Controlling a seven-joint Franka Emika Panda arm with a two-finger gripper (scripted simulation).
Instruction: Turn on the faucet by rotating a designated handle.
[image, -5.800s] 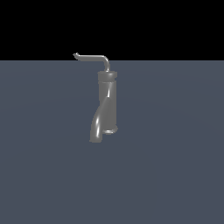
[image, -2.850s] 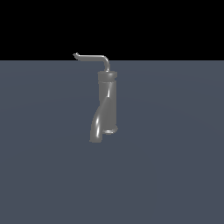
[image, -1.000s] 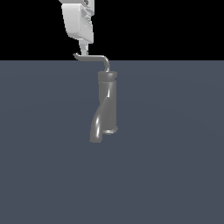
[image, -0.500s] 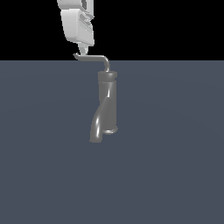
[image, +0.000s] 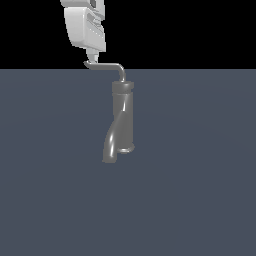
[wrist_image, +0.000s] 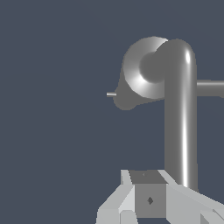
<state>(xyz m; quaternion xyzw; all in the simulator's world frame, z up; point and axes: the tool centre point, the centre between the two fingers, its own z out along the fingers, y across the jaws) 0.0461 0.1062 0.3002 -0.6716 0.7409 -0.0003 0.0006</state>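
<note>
Faucet (image: 123, 119) stands upright on your bench (image: 200, 175); your tool (image: 93, 58) sits at the handle (image: 106, 65) tip, grip state impossible to tell.

I see my white gripper (image: 94, 56) hanging down from twelve o'clock in the exterior view, wrist above it cut by the frame edge; whether its jaws are parted is unclear.

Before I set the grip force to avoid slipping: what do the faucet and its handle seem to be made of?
The faucet looks like dark grey polished metal: bright streaks run down its body. The handle looks like lighter grey metal rod, smooth, with a sheen. Being rendered, both are guesses from looks alone.
</note>
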